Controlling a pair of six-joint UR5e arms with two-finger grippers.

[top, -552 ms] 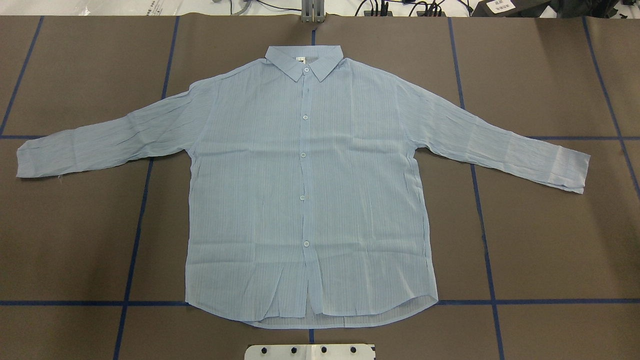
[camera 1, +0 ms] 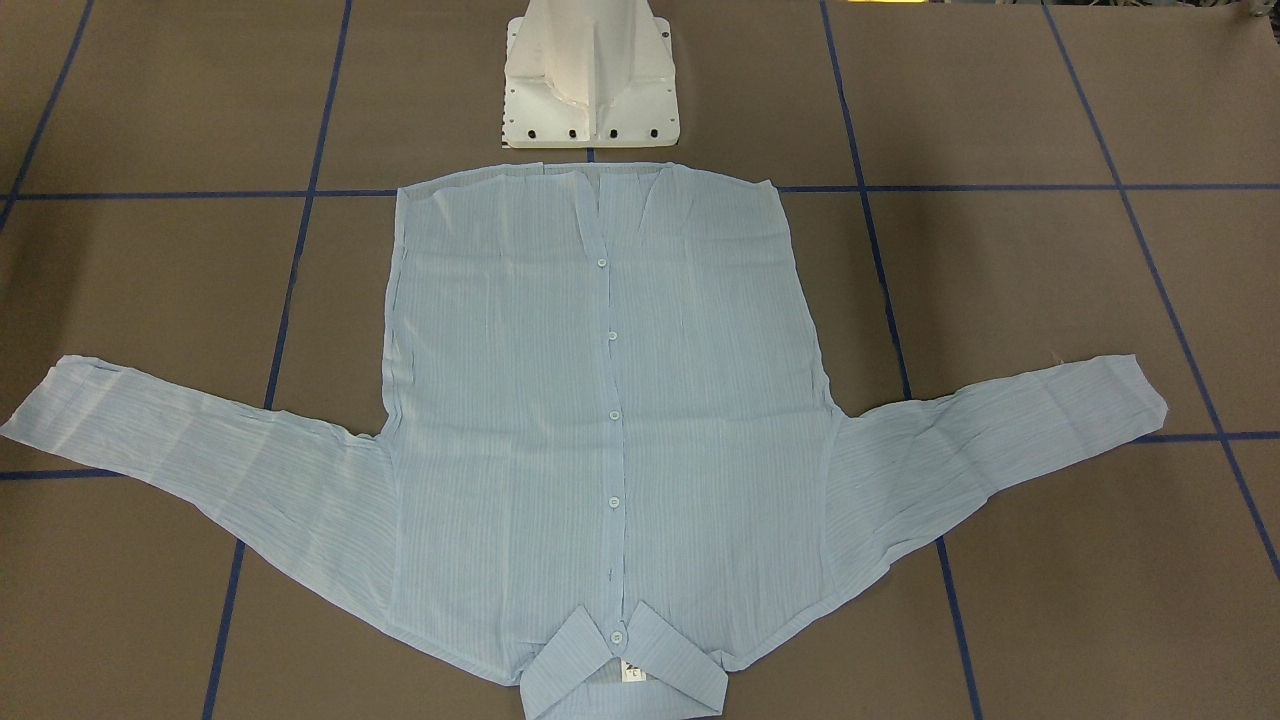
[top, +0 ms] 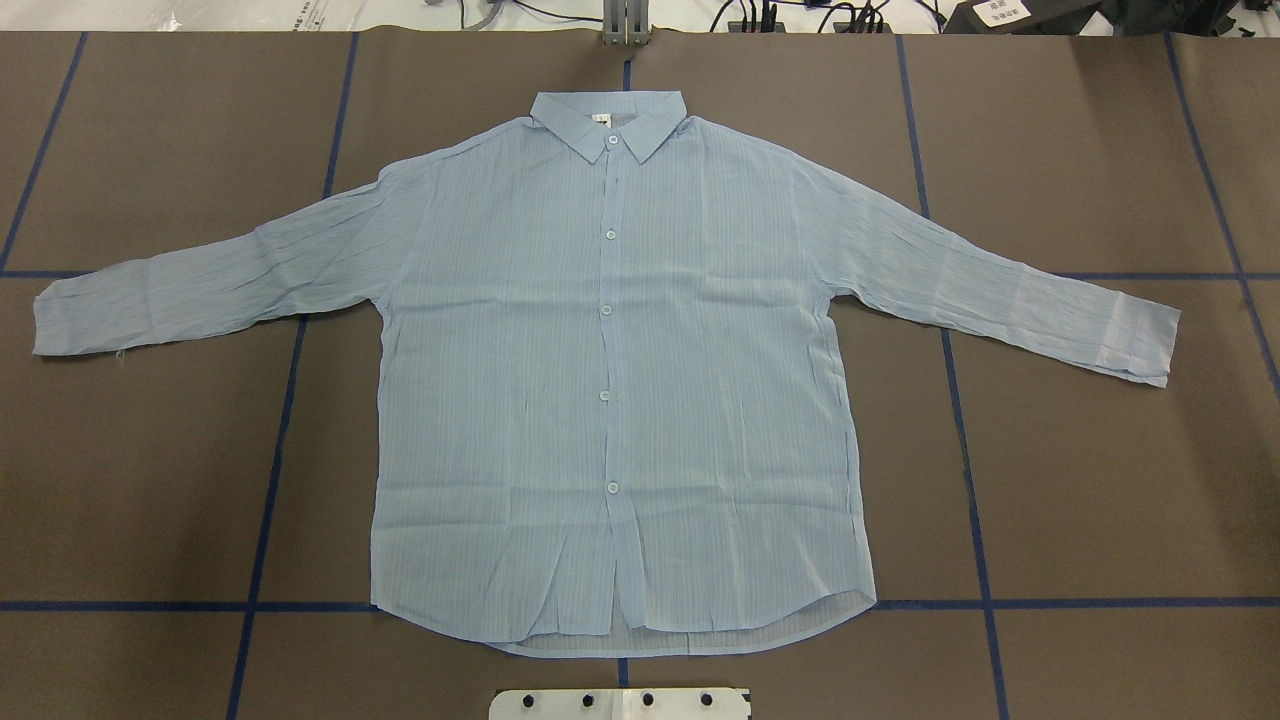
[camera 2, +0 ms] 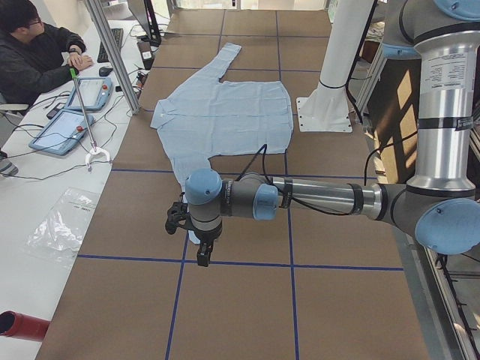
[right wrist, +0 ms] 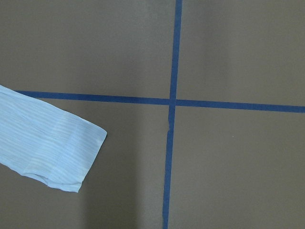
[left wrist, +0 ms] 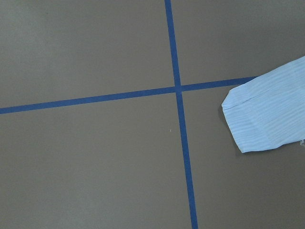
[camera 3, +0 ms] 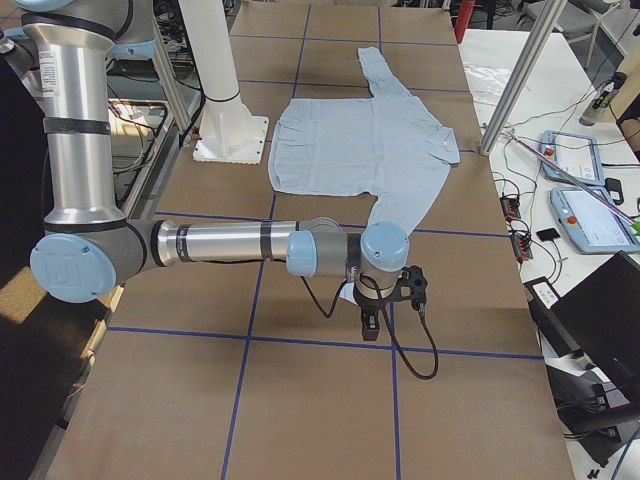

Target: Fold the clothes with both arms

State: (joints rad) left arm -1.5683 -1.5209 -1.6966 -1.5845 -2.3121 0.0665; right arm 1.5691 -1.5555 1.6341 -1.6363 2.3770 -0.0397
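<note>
**Shirt [top: 610, 380] flat on the table, an arm hanging off each sleeve end**

We've got the light-blue shirt lying front-up and buttoned in the middle of the brown table [top: 1100, 480], with its sleeves spread wide. The collar [top: 607, 118] sits at the top centre of the overhead view, but in the front-facing view the bottom of the frame clips it. The left gripper [camera 2: 201, 253] points down at lower centre of the left-side view, and the left arm [camera 2: 322, 196] hides most of the near sleeve end. Same deal with the right gripper [camera 3: 370, 325] and right arm [camera 3: 220, 243] in the right-side view. Only those side views show the claws, so we can't tell if the fingers are apart or together. The wrist cameras catch just the left cuff [left wrist: 269, 114] and the right cuff [right wrist: 47, 143] poking in from a frame edge.
</note>
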